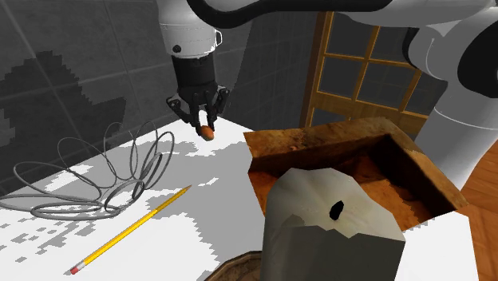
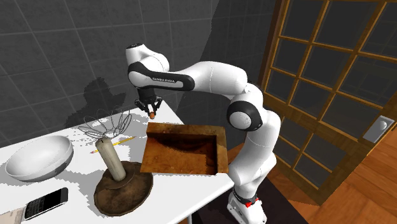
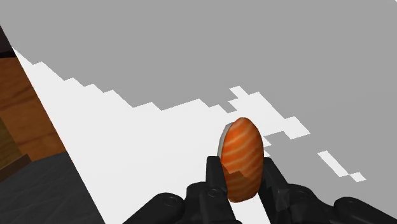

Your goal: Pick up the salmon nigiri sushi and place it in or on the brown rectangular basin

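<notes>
White counter [image 2: 184,186] carries the brown rectangular basin [image 2: 221,149], its rust-mottled inside facing up. Above the counter, near the basin's far corner, the black jaws are closed narrowly on the nigiri [image 3: 243,158]. It is an orange, pale-striped salmon slab with a thin white rice edge, held on end, clear of the counter.

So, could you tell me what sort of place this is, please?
Likely a home kitchen corner: a dark tiled wall, a wooden glazed door, and a white table bearing a wire basket and a bowl.
</notes>
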Available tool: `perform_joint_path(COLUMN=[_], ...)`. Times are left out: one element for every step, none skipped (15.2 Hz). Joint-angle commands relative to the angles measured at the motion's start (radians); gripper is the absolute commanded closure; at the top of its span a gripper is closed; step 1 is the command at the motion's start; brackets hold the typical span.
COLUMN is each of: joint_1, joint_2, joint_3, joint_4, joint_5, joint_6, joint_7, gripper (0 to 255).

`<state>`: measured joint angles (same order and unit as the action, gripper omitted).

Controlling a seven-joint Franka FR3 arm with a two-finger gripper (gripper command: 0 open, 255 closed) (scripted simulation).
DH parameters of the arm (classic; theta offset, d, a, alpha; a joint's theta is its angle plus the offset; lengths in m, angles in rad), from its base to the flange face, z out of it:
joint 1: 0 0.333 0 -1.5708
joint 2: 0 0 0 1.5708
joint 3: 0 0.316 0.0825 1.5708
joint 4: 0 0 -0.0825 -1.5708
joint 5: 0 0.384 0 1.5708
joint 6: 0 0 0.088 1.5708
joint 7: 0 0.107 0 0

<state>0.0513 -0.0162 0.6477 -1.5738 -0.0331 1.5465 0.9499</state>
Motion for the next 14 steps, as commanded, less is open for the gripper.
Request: perform_joint_path(joint_1=[0.002, 0.004, 0.006, 0.007, 0.009, 0.012, 0.015, 0.018, 0.021, 0.025, 0.029, 0.034, 0.040, 0.046], joint_2=[0.011, 0.018, 0.024, 0.031, 0.038, 0.046, 0.055, 0.063, 0.073, 0.083, 0.093, 0.105, 0.117, 0.129], joint_3=[0.003, 0.004, 0.006, 0.008, 0.009, 0.011, 0.014, 0.016, 0.018, 0.021, 0.023, 0.026, 0.029, 0.032], joint_4=[0.043, 0.062, 0.083, 0.104, 0.125, 0.147, 0.169, 0.193, 0.217, 0.241, 0.267, 0.293, 0.321, 0.350], joint_5=[-0.007, -0.011, -0.014, -0.019, -0.023, -0.028, -0.034, -0.039, -0.045, -0.052, -0.059, -0.067, -0.075, -0.084], joint_6=[-0.034, -0.049, -0.064, -0.080, -0.096, -0.111, -0.128, -0.144, -0.161, -0.178, -0.195, -0.213, -0.231, -0.250], joint_7=[0.004, 0.006, 0.008, 0.011, 0.014, 0.016, 0.019, 0.022, 0.026, 0.029, 0.033, 0.037, 0.041, 0.045], gripper=[255, 255, 255, 255, 255, 255, 255, 255, 255, 255, 255, 255, 255, 255])
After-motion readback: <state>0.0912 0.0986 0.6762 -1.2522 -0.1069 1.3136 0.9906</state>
